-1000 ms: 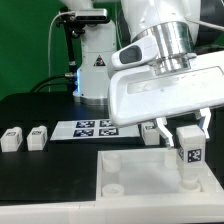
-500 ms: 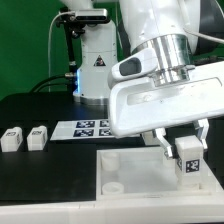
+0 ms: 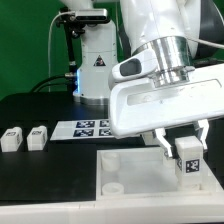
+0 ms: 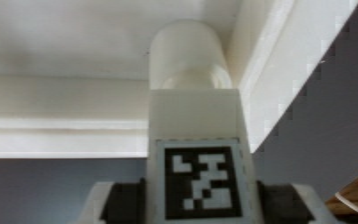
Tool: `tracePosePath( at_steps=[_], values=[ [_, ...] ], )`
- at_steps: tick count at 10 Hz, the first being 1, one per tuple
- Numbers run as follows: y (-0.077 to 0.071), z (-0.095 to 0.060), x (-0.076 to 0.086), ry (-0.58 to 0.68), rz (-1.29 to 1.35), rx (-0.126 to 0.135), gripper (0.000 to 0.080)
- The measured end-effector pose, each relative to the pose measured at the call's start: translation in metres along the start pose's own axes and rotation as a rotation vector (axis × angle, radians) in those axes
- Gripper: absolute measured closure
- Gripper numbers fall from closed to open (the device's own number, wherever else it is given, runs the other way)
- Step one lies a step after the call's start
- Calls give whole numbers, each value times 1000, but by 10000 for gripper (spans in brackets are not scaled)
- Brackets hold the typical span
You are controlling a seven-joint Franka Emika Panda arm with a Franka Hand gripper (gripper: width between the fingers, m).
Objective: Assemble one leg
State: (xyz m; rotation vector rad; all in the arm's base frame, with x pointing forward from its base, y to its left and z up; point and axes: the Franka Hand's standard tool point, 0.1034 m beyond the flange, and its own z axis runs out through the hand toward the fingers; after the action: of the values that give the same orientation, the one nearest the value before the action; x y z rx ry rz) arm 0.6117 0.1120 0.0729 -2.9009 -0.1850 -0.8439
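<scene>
My gripper (image 3: 186,152) is shut on a leg (image 3: 187,158), a small white peg with a black-and-white tag facing the camera. It holds the leg upright just over the right part of the large white tray (image 3: 140,170), whose round sockets show near its corners. In the wrist view the leg (image 4: 197,120) runs up the middle, tag end (image 4: 202,180) between my fingers, round end toward the tray's rim (image 4: 87,110). Two more legs (image 3: 11,137) (image 3: 37,135) lie at the exterior view's left on the black table.
The marker board (image 3: 88,127) lies flat behind the tray. A white robot base and a black stand (image 3: 92,60) rise at the back. The tray's near-left socket (image 3: 115,186) shows open.
From one second ago my gripper and the leg moved slightly down. Over the last half second nothing visibly moved.
</scene>
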Motion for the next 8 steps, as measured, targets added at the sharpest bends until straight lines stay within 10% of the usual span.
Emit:
tracePosePath(
  at_steps=[3, 8],
  values=[
    [0, 0, 0, 0, 0, 0, 169],
    [0, 0, 0, -1, 0, 0, 151]
  ],
)
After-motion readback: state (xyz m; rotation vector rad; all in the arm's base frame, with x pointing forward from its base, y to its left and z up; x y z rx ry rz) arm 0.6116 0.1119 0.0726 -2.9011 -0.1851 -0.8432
